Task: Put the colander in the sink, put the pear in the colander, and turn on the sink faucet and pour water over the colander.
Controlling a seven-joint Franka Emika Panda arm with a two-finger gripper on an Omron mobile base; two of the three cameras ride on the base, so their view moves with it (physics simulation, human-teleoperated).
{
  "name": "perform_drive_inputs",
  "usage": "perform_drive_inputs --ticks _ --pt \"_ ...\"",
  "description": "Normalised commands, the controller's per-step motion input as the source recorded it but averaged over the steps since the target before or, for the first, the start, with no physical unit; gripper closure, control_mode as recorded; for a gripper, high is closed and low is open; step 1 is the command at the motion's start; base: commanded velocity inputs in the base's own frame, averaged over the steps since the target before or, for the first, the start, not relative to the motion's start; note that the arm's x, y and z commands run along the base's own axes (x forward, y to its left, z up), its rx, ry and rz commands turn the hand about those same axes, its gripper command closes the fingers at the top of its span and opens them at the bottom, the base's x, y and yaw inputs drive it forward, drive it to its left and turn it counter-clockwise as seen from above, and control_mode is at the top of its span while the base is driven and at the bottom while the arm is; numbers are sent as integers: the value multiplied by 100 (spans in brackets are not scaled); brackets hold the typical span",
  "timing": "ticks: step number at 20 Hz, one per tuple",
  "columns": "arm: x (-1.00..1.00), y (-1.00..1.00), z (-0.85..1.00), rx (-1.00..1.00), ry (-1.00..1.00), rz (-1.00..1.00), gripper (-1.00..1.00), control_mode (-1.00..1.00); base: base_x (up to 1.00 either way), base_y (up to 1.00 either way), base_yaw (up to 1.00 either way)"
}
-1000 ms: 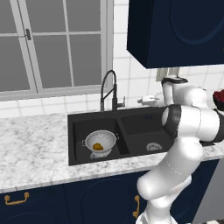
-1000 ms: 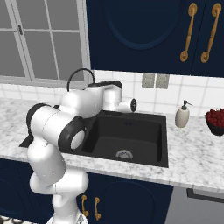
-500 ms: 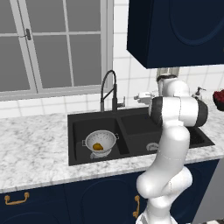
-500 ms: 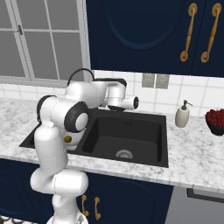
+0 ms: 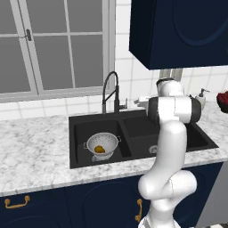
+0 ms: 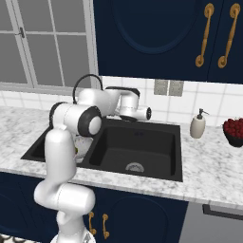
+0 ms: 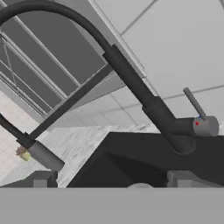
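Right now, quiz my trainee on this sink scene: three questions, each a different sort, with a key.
1. True or false: the pear lies inside the colander.
2. Which basin of the sink holds the colander, seen from the left base view? A. left B. right C. neither, it stands on the counter
3. Fill in: in the hand view, the faucet has a small ____ sticking up from its side knob.

Key: 1 true; 2 A; 3 lever. No water runs from the spout yet, and the gripper faces the faucet base with its fingers apart.
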Motion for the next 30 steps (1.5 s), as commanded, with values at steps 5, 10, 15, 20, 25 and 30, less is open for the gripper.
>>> perform_drive_inputs --ticks 5,10,15,20,25,30 --pt "35 22 -17 0 0 0 -100 -100 0 0 0" --pt "44 7 -16 0 2 0 -100 -100 0 0 0" --pt "45 0 -15 0 3 0 -100 -100 0 0 0" --pt "40 0 -15 0 3 0 -100 -100 0 0 0" --pt "35 0 -21 0 2 0 -100 -100 0 0 0" --pt "32 0 -21 0 3 0 -100 -100 0 0 0"
